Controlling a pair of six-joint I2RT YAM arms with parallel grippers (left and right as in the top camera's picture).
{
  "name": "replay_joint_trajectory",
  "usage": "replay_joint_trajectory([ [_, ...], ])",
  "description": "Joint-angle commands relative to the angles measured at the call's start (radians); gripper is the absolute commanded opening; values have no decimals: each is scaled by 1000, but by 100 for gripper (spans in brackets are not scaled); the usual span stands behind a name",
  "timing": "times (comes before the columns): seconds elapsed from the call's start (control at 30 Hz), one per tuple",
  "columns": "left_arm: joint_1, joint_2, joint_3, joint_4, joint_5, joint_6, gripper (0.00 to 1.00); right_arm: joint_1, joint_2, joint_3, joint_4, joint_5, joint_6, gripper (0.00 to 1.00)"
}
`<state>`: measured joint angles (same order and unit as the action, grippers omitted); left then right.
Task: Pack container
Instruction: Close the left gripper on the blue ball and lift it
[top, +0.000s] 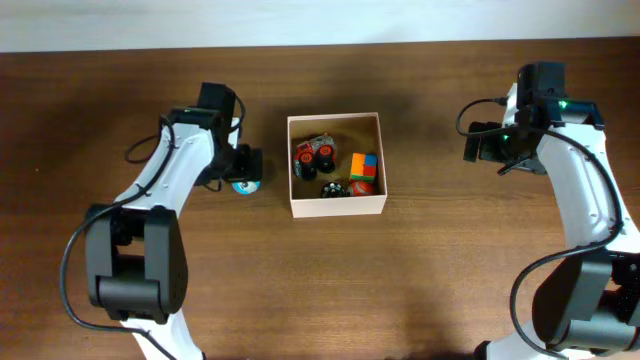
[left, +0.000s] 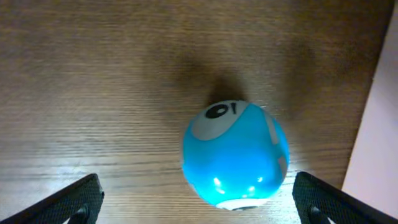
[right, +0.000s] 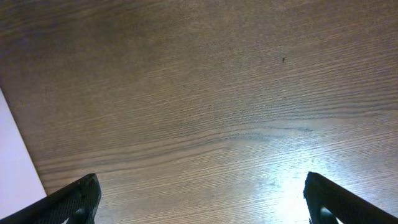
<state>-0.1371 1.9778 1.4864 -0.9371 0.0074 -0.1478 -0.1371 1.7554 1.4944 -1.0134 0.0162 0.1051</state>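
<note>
Container: square open-topped box with cream-white walls and tan cardboard interior (top: 338, 207), upright at the centre of the dark brown wooden table (top: 450, 270), between the two arms.
Contents: red-and-black wheeled toy (top: 315, 155), multicoloured block cube (top: 364, 165), small red round piece (top: 362, 187) and small black piece (top: 333, 189), all inside.
Left gripper (left: 198, 202): jaws wide, gripping nothing; just left of the container's left wall.
Ball: glossy blue sphere with white patches (left: 235, 155), on the table between the spread left fingers, outside and near the container.
Right gripper (right: 200, 202): jaws wide, empty; over bare wood, right of the container and apart from it.
</note>
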Motion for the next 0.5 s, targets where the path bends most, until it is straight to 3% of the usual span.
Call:
replay_joint_trajectory([
  [0.0, 0, 45, -13, 15, 31, 61, 99, -2, 2, -2, 1, -5, 3, 99],
  [0.43, -4, 99, -5, 28, 31, 55, 99, -2, 2, -2, 0, -5, 3, 99],
  [0.47, -4, 99, -5, 27, 31, 55, 94, -2, 2, -2, 1, -5, 3, 99],
])
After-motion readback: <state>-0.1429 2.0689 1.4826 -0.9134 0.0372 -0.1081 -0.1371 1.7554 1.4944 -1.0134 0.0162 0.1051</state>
